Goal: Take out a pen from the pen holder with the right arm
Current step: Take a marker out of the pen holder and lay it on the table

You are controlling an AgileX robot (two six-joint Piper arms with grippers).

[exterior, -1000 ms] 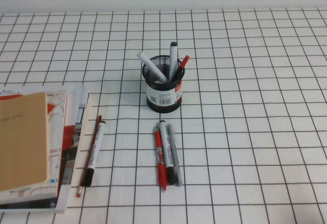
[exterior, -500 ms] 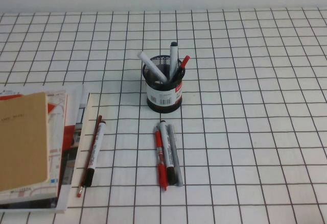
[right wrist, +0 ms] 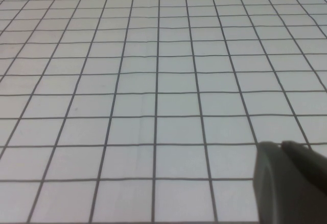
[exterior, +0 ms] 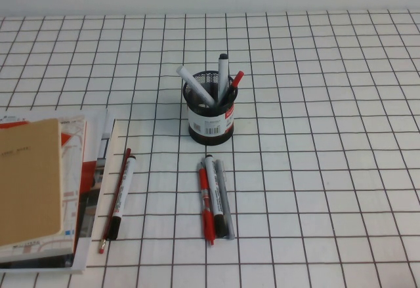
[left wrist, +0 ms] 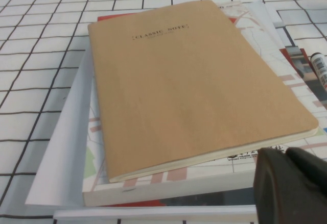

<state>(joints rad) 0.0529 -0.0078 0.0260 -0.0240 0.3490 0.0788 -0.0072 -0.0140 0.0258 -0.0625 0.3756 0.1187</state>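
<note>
A: While right gripper (right wrist: 281, 150) and left gripper (left wrist: 284, 156) hang closed, empty, over white gridded cloth (right wrist: 153, 81), beside a tan notebook (left wrist: 194, 81), which pen?
B: Grey plastic marker (exterior: 223, 73) upright in the black mesh holder (exterior: 210, 119): light, stiff, slick; pinch under its cap.

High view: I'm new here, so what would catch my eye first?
A black mesh pen holder mid-table with three pens sticking out stands out first; three markers lie side by side just in front of it. On the robot's left, a tan notebook tops a paper stack, the left gripper near it; the right gripper hangs shut over grid cloth.
</note>
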